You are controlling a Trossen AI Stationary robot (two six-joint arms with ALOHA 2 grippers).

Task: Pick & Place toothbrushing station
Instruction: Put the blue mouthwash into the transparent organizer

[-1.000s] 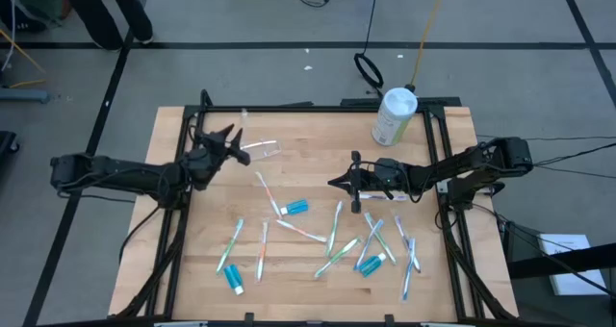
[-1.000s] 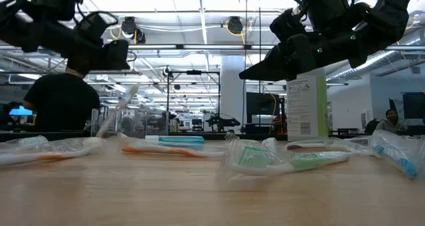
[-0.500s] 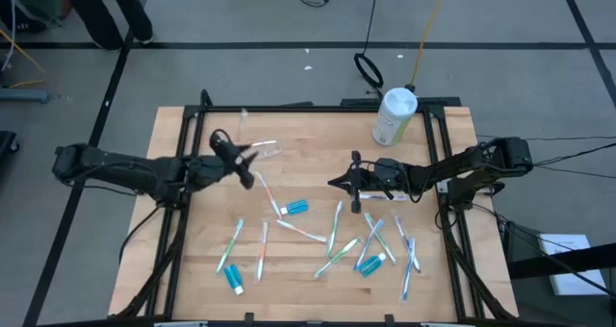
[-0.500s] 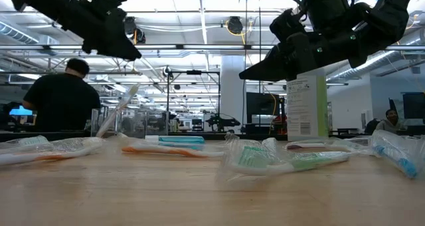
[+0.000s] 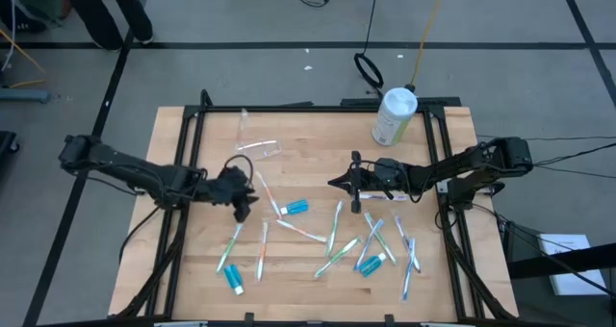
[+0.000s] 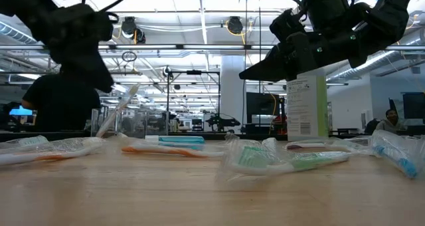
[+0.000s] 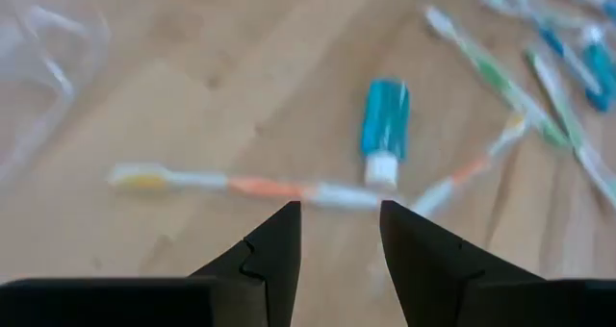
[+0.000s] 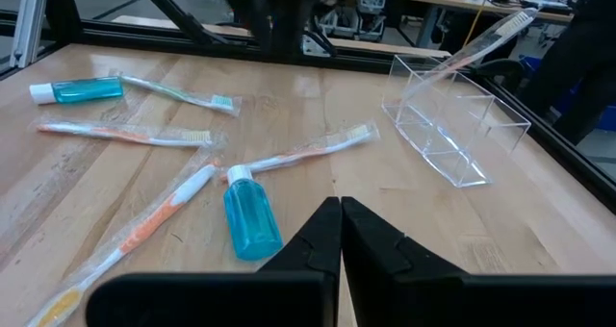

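The clear plastic holder point(image 5: 258, 147) stands upright at the far left of the table, with one toothbrush point(image 8: 489, 35) sticking out of it. Several wrapped toothbrushes point(image 5: 332, 231) and blue toothpaste tubes point(image 5: 296, 208) lie scattered over the wood. My left gripper point(image 7: 339, 233) hangs open and tilted down above an orange-and-white toothbrush point(image 7: 241, 186), touching nothing; the high view shows that gripper point(image 5: 248, 196) between the holder and the scatter. My right gripper point(image 8: 340, 214) hovers shut and about level over mid-table point(image 5: 337, 183), holding nothing.
A white canister with a green label point(image 5: 394, 116) stands at the far right. A black frame rail point(image 5: 289, 106) runs along the table's far edge. A person point(image 6: 61, 100) stands in the room beyond. Bare wood point(image 5: 192, 250) lies at the near left.
My left gripper has swung away from the clear holder toward the table's near edge and a little to the right. It has tipped from pointing out about level to pointing down at the table. Its fingers stay open. The holder and toothbrushes lie as before.
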